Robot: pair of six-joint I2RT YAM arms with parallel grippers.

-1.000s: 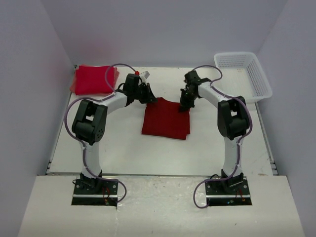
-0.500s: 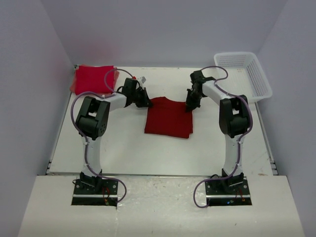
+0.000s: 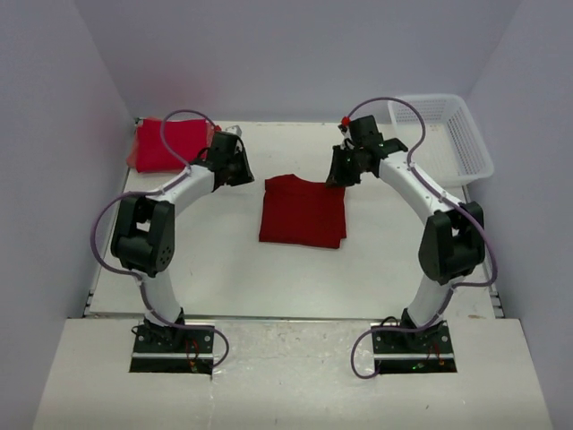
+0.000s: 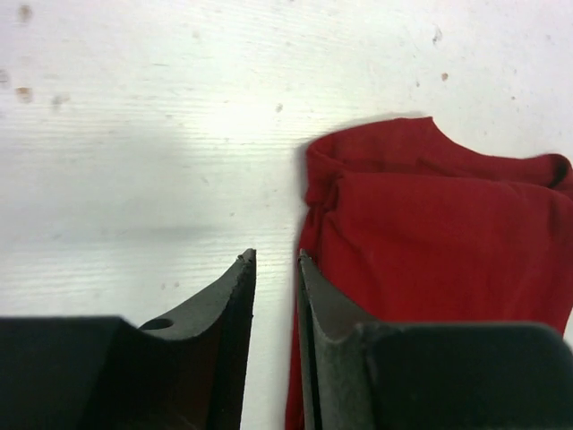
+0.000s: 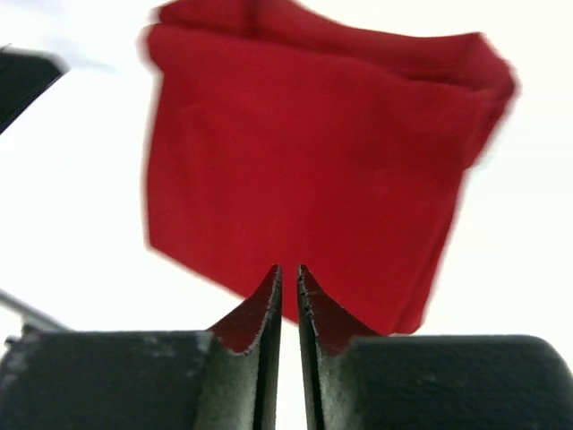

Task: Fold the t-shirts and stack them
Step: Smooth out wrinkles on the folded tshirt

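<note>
A folded crimson t-shirt (image 3: pixel 303 211) lies flat in the middle of the table. It also shows in the left wrist view (image 4: pixel 430 233) and in the right wrist view (image 5: pixel 313 161). A stack of bright red folded t-shirts (image 3: pixel 166 143) sits at the back left corner. My left gripper (image 3: pixel 242 170) hovers just left of the crimson shirt's back left corner; its jaws (image 4: pixel 276 260) stand nearly shut with only bare table between them. My right gripper (image 3: pixel 340 172) hovers above the shirt's back right corner; its jaws (image 5: pixel 288 270) are shut and empty.
A white plastic lattice basket (image 3: pixel 443 134) stands at the back right corner, right of my right arm. White walls close in the table on the left, back and right.
Both grippers have come off the crimson shirt's back corners and risen, the left one moving left. The shirt now lies still and flat, held by neither.
</note>
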